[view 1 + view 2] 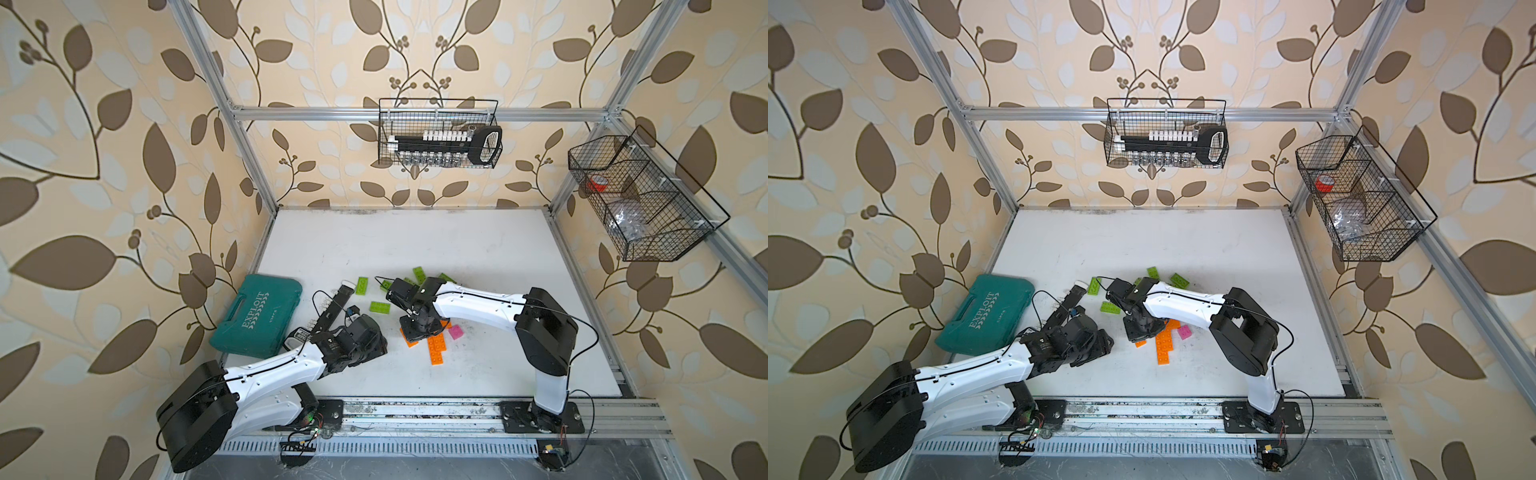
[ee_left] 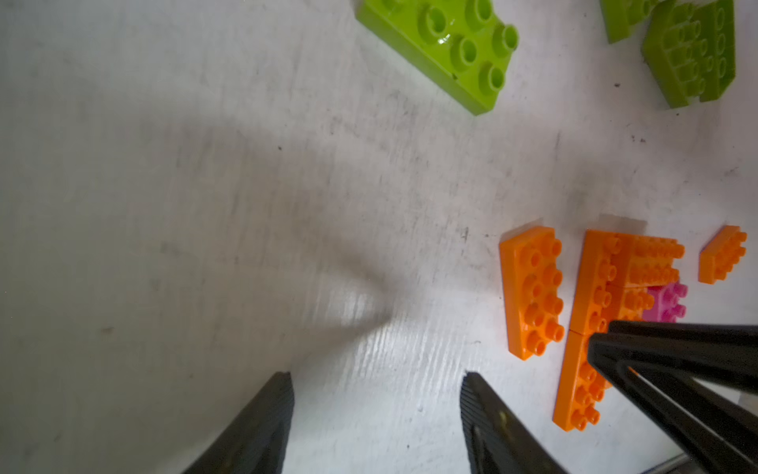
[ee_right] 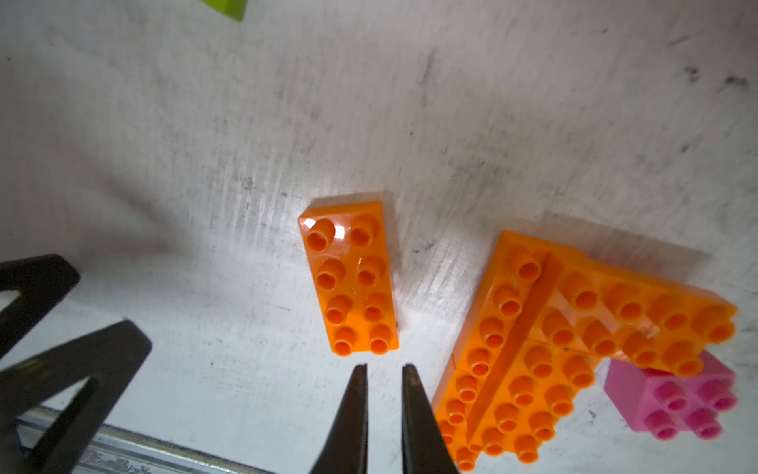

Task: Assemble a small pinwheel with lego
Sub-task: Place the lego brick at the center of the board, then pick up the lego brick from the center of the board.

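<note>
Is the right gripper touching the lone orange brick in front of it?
Apart. The right wrist view shows bare table between the right gripper tips and the lone orange brick; nothing sits between its nearly closed jaws.

At least four lime-green bricks (image 1: 1110, 307) show on the counter (image 1: 1142, 241) in a top view. In orange there is one loose orange brick (image 3: 352, 279), another orange brick apart (image 2: 722, 254) and one joined orange cluster (image 3: 574, 328) whose piece count is unclear. One pink brick (image 3: 672, 398). One teal case (image 1: 984, 316). Two wire baskets (image 1: 1167, 133).
</note>
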Available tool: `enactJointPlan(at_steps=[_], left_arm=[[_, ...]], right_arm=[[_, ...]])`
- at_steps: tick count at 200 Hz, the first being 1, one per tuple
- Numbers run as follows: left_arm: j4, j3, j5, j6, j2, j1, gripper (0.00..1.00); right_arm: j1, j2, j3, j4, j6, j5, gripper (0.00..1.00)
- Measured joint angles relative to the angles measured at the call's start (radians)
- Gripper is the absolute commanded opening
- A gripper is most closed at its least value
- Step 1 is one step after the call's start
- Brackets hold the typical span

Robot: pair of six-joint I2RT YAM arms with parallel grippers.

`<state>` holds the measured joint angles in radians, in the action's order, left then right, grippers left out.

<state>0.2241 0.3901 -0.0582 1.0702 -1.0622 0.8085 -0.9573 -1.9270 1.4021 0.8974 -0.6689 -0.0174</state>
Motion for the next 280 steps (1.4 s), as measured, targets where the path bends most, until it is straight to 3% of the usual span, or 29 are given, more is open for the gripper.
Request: enactJointPlan(at_steps=[61, 205, 280], left_arm=[[-0.072, -0.025, 0.033, 0.01, 0.011, -0.09, 0.65], [-0.078, -0.025, 0.059, 0.003, 0.02, -0.103, 0.65], [-0.069, -0.024, 0.06, -0.002, 0.026, -0.11, 0.65]], right_arm=[[0.0, -0.046, 0.003, 0.0, 0.011, 0.015, 0.12], [-0.005, -0.084, 0.039, 0.027, 0.016, 0.01, 0.14], [-0.011, -0.089, 0.045, 0.045, 0.02, 0.005, 0.07]])
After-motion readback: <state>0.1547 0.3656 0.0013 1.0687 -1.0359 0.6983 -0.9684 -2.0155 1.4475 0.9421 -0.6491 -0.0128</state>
